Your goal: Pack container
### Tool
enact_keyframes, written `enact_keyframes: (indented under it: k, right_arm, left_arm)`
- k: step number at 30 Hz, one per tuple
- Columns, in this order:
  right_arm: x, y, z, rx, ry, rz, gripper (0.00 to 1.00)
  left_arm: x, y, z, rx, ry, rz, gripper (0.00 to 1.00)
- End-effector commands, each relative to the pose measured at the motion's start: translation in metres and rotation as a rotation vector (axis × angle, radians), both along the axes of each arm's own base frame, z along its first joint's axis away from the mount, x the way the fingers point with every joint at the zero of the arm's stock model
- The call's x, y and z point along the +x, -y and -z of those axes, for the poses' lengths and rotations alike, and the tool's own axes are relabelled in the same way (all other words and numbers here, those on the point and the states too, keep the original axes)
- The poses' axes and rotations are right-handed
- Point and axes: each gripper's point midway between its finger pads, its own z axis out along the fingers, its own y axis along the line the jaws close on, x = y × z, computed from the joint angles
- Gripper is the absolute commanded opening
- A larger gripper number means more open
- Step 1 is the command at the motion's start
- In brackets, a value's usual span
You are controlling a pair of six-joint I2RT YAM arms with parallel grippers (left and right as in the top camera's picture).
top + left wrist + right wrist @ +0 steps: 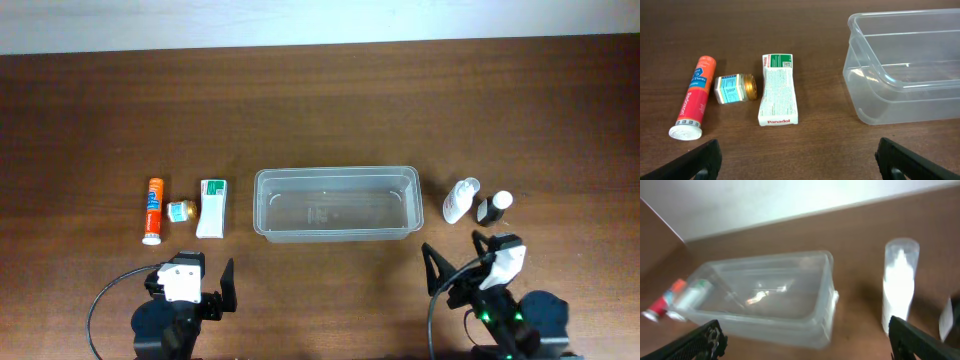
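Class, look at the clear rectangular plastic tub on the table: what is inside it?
Nothing lies inside the clear rectangular plastic tub; only the brown wooden table shows through its base. No part of the inside is covered.

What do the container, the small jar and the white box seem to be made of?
Container: clear plastic, glossy; the table shows through its walls.
Jar: maybe glass, though the look leaves it open; its gold lid shines like metal.
Box: printed cardboard, matte, with sharp folded edges.
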Motion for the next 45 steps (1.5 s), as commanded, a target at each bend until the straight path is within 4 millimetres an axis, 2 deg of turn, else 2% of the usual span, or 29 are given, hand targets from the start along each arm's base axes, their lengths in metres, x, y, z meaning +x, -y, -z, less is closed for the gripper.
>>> enact_keyframes:
  k: [1,4,6,14,18,26,30,33,38,42,45]
  right_arm:
    - [-0.005,-0.002,-0.061,0.006,0.094,-0.015,0.98]
    - [0.000,0.002,-0.090,-0.023,0.056,0.007,0.98]
    - [0.007,0.010,-0.099,-0.035,-0.042,0.052,0.98]
    - [0.044,0.040,-0.122,-0.235,-0.455,0.125,0.98]
    - [0.060,0.041,-0.132,-0.241,-0.588,0.112,0.98]
    - [0.078,0.042,-0.126,-0.235,-0.685,0.106,0.98]
    - [0.083,0.041,-0.129,-0.233,-0.663,0.107,0.98]
    - [0.089,0.038,-0.133,-0.218,-0.633,0.091,0.99]
    - [0.094,0.038,-0.120,-0.221,-0.684,0.088,0.98]
    - [0.093,0.039,-0.106,-0.190,-0.766,0.106,0.98]
    - [0.095,0.040,-0.104,-0.185,-0.775,0.119,0.98]
  left_arm:
    - [0.000,0.003,-0.001,-0.001,0.011,0.015,1.00]
    - [0.000,0.003,-0.001,-0.001,0.011,0.015,0.99]
    - [0.000,0.003,-0.001,0.000,0.011,0.015,0.99]
    - [0.000,0.003,-0.001,-0.001,0.011,0.015,1.00]
    - [0.000,0.003,-0.001,-0.001,0.011,0.015,0.99]
    - [0.004,0.005,-0.010,-0.005,0.054,0.026,0.99]
    - [0.001,0.025,-0.012,-0.057,0.054,0.137,1.00]
    - [0.000,0.030,-0.014,-0.068,0.061,0.163,0.99]
    - [-0.003,0.042,-0.018,-0.148,0.055,0.205,0.99]
    - [-0.003,0.042,-0.034,-0.340,0.034,0.119,0.99]
    - [-0.003,0.039,-0.053,-0.350,0.043,0.101,0.99]
